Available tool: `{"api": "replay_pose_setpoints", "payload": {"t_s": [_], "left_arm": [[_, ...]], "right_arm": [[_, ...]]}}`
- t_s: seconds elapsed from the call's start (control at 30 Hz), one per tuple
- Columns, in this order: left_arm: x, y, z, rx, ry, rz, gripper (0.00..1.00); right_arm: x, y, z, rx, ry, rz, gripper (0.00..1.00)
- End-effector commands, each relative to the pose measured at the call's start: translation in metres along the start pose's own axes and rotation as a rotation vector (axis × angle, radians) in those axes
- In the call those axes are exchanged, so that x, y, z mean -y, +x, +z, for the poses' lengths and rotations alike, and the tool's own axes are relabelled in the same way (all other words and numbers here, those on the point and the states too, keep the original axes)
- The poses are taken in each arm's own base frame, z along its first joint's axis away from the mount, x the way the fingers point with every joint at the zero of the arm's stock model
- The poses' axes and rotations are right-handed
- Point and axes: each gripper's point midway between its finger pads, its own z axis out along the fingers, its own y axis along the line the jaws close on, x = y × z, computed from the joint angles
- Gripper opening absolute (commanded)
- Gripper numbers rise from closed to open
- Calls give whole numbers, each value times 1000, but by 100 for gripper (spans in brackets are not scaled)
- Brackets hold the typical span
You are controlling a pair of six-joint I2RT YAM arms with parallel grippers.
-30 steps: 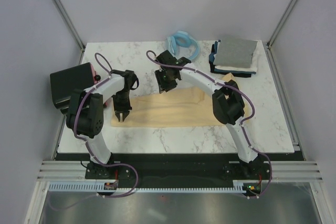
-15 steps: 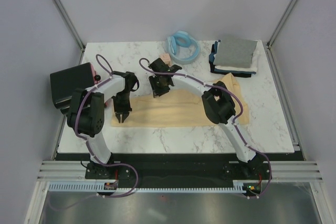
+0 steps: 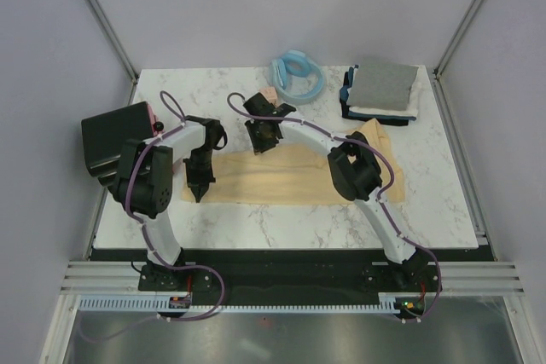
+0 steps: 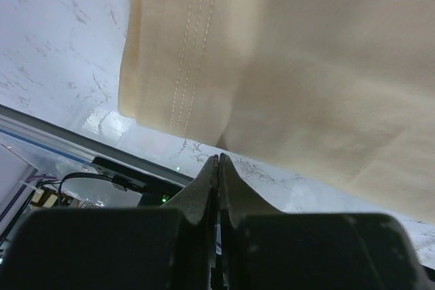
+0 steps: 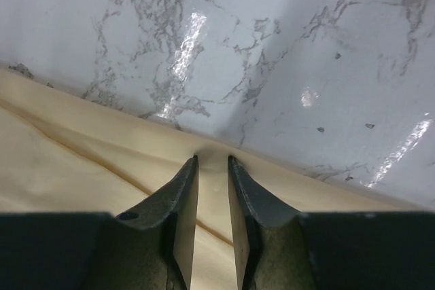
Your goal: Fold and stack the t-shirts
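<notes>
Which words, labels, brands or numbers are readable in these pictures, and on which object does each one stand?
None: no readable text shows on the cream shirt, the folded stack, the blue ring, the black box or the table.

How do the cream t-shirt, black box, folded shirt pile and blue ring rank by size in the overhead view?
1. Cream t-shirt, by far the largest.
2. Black box and folded shirt pile: too alike to rank.
3. Light blue ring, smallest.

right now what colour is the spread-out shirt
The t-shirt is pale yellow-cream, clearest in the left wrist view.
</notes>
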Motion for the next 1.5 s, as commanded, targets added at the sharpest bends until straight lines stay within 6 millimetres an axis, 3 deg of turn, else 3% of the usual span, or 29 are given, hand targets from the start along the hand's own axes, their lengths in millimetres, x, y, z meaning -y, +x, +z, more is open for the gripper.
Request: {"api": "replay_pose_setpoints", "payload": {"t_s": [0.0,0.13,0.27,0.5,0.6,0.8,0.9,1.03,1.13,1.17,1.27,1.47], "left_arm": [[0,0,-3,-25,1,35,4],[-4,6,3,-44,-16,50,4],[-4,8,4,-54,-16,60,4],[-2,-15,-28,59,27,18,6],[-10,-26,-48,131,16,-29,7],[-33,-51,-117,382,69,-168,12],[-45,-58,-139,459,82,-218,15],[-44,-56,-140,459,100,-205,16],[-36,-51,-131,444,135,-167,16],[-31,-51,-129,447,162,-141,16],[-16,-45,-120,412,219,-69,16],[8,-35,-102,328,232,71,15]], "right_arm": [[41,5,15,-30,131,13,31],[47,0,17,-27,122,33,32],[31,-12,14,-9,49,30,41],[-2,-26,-13,33,-97,22,44],[-9,-8,-16,-36,-114,12,44],[-5,62,-27,-221,-103,-20,43],[-5,90,-38,-273,-100,-20,44],[-12,119,-55,-330,-121,-11,43],[-10,96,-81,-198,-74,8,45],[-14,73,-108,-101,-82,15,45],[-10,29,-152,77,-44,46,46],[8,-6,-210,254,18,83,49]]}}
